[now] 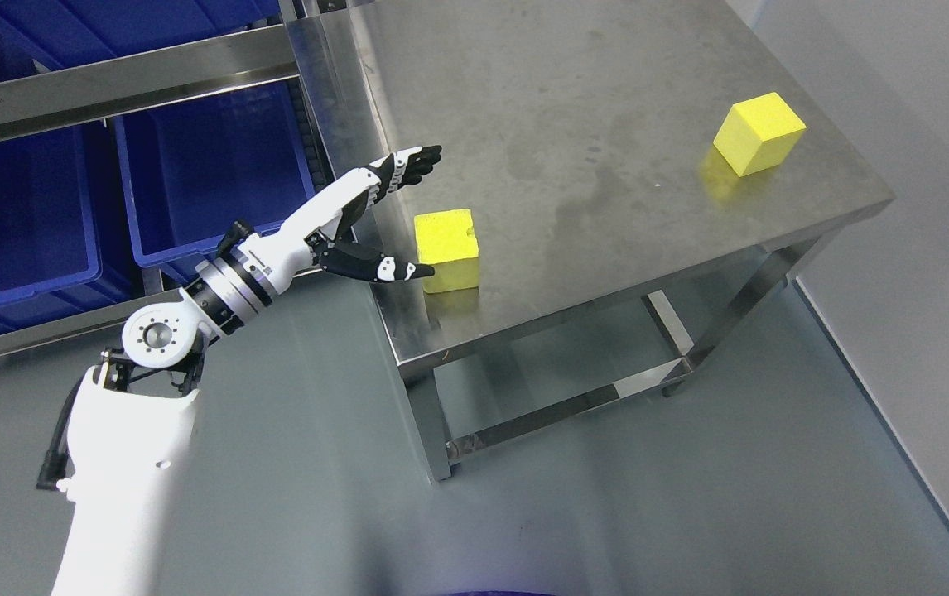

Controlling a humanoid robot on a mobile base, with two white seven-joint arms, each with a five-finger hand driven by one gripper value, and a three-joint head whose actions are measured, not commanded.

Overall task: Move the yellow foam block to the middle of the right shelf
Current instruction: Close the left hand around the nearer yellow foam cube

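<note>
Two yellow foam blocks sit on the steel counter (607, 108), the near yellow foam block (446, 249) just beside the left robot hand (408, 215), whose spread fingers should straddle it squarely before closing gently on the soft foam.

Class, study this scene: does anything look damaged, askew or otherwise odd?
Mostly tidy. The near yellow foam block has a small notch in its top right edge, unlike the far yellow block. The steel table shows dull smears. Nothing is spilled.
</note>
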